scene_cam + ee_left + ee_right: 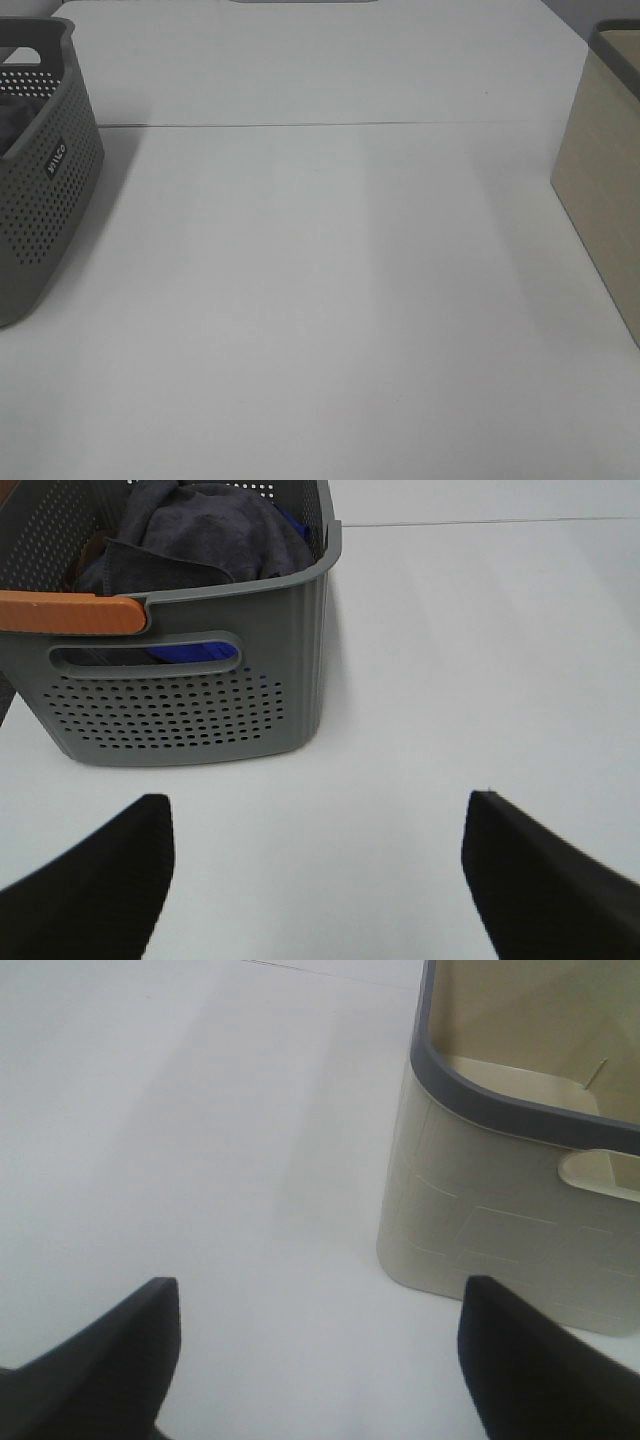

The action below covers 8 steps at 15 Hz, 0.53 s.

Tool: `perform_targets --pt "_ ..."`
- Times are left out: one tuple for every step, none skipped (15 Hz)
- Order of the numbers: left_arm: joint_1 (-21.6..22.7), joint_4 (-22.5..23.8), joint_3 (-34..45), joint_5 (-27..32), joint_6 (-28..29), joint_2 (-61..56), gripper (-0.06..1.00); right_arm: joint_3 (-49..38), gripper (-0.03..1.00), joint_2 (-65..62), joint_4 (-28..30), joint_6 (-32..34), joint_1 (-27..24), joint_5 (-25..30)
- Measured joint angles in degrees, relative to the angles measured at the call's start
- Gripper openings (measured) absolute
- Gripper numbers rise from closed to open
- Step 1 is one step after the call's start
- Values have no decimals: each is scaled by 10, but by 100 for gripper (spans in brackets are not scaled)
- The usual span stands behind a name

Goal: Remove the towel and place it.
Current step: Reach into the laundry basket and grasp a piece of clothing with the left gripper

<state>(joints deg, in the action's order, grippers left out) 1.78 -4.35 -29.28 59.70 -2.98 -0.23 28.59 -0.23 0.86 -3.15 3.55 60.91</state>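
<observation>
Lying bunched in the basket [285, 650], the towel [195, 535] looks limp; pinch a top fold. Your left gripper [318, 800] and right gripper [318, 1282] gape empty.

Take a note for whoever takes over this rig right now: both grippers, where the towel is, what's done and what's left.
Left gripper: open, empty, fingers facing the grey basket across bare table.
Right gripper: open, empty, facing the beige bin.
Towel: bunched inside the basket. A blue cloth shows below it through the handle slot.
Done: nothing yet; the towel is untouched.
Left: grasp the towel, not the blue cloth, lift it out and place it, probably in the beige bin.
</observation>
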Motion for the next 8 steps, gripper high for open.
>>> perform_targets --pt "0 0 0 0 0 0 75 0 75 0 0 0 0 0" --pt "0 0 0 0 0 0 75 0 75 0 0 0 0 0" --pt "0 0 0 0 0 0 75 0 75 0 0 0 0 0" --pt "0 0 0 0 0 0 75 0 75 0 0 0 0 0" --pt "0 0 0 0 0 0 75 0 75 0 0 0 0 0" --pt "0 0 0 0 0 0 75 0 75 0 0 0 0 0" --pt "0 0 0 0 0 0 75 0 75 0 0 0 0 0" --pt "0 0 0 0 0 0 75 0 75 0 0 0 0 0"
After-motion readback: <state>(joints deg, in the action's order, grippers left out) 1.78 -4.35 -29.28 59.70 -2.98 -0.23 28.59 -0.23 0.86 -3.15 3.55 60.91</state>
